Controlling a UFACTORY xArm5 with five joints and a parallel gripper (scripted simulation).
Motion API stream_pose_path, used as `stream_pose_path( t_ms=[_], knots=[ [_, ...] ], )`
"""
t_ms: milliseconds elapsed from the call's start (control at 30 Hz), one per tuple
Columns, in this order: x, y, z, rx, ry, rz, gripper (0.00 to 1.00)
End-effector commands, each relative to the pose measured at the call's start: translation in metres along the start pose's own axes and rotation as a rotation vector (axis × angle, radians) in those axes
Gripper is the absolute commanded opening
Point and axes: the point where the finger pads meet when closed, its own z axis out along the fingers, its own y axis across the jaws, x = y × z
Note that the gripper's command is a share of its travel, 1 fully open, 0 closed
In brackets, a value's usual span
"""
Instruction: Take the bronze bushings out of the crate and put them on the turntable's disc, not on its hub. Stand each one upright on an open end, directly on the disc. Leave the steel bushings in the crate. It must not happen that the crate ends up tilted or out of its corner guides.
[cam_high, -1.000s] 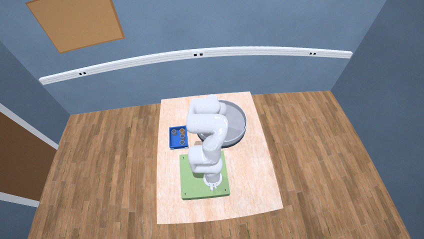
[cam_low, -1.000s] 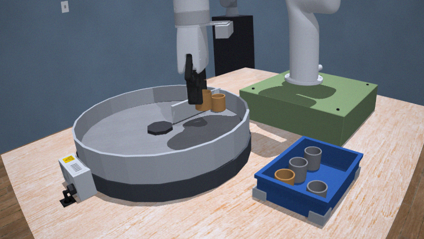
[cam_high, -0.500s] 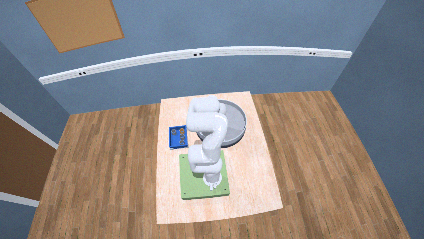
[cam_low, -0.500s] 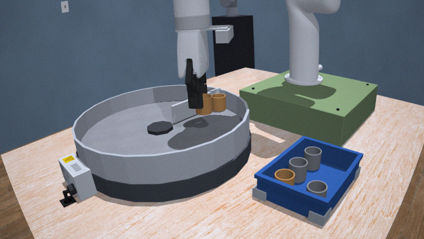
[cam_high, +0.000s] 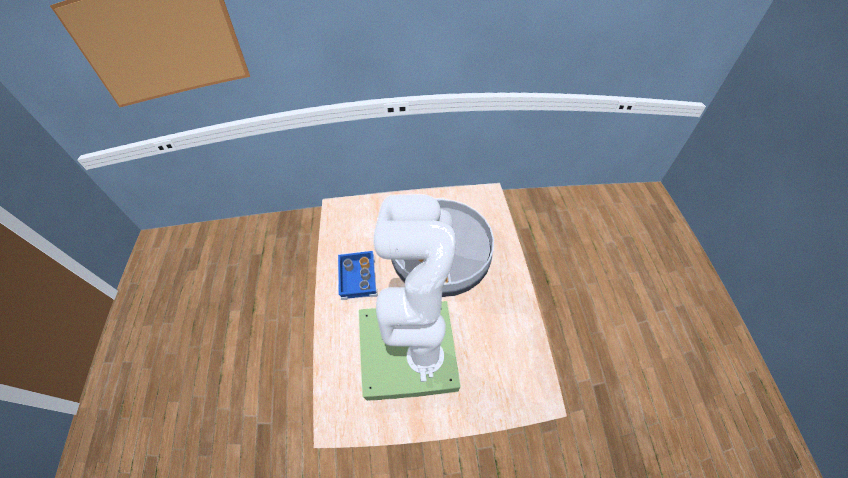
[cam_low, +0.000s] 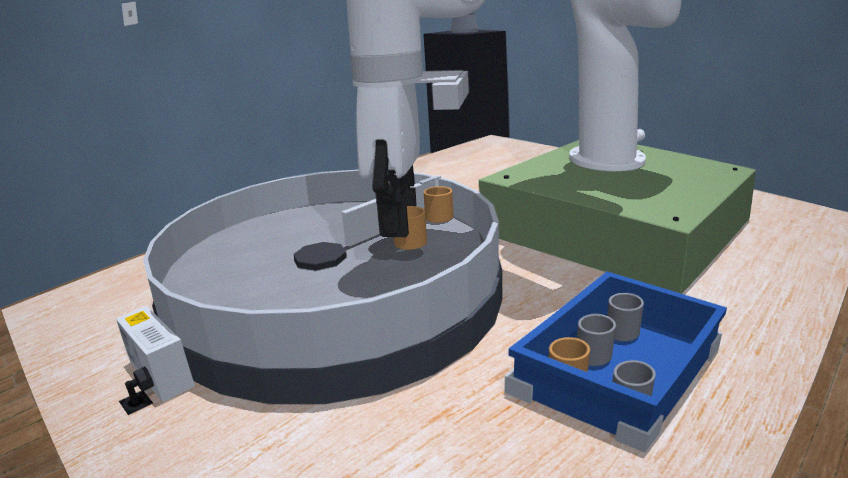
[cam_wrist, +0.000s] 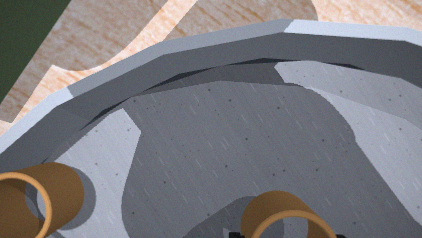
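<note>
On the turntable's disc (cam_low: 237, 267), near the rim facing the green base (cam_low: 617, 207), the gripper (cam_low: 393, 222) is clamped on a bronze bushing (cam_low: 412, 228) held upright low over the disc, beside the dark hub (cam_low: 319, 255). Whether it touches the disc I cannot tell. A second bronze bushing (cam_low: 438, 204) stands closer to the rim. The exterior and top views show the crate (cam_low: 671, 391) with one bronze bushing (cam_low: 569, 352) and three steel bushings (cam_low: 625, 307); the wrist view shows only the disc and both bushings on it (cam_wrist: 285, 215).
</note>
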Motion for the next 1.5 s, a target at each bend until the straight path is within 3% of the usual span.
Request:
stream_pose_path(
  t_ms=[0,1467],
  knots=[
    [-0.001,0.001,0.004,-0.003,-0.003,0.0,0.0],
    [-0.001,0.002,0.015,-0.003,-0.003,0.0,0.0]
  ],
)
